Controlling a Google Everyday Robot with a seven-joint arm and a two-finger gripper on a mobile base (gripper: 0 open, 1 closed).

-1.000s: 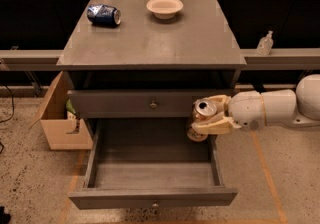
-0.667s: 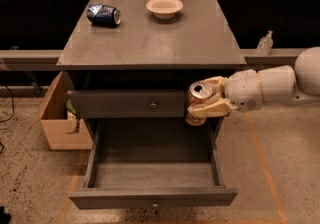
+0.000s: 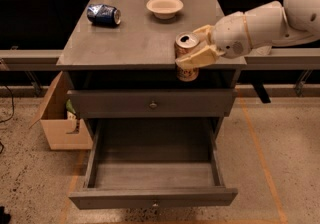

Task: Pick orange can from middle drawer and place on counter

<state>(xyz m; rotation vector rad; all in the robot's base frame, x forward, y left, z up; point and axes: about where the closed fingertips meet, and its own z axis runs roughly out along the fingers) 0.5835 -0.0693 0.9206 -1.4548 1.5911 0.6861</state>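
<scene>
My gripper (image 3: 190,49) is shut on the orange can (image 3: 187,72), gripping it with cream fingers (image 3: 196,58) just below its silver lid. It holds the can upright at the front right edge of the counter (image 3: 130,38). The can's lid is above the counter top and its body hangs in front of the edge. The middle drawer (image 3: 150,197) stands pulled out below, with its tray-like inside bare. The arm comes in from the right.
A dented blue can (image 3: 103,14) lies at the counter's back left and a cream bowl (image 3: 164,6) stands at the back centre. A closed knobbed drawer (image 3: 153,104) sits above the open one. A cardboard box (image 3: 59,120) stands on the floor to the left.
The gripper has risen with the can, from level with the closed drawer front up to the counter's front edge, and shifted slightly toward the counter.
</scene>
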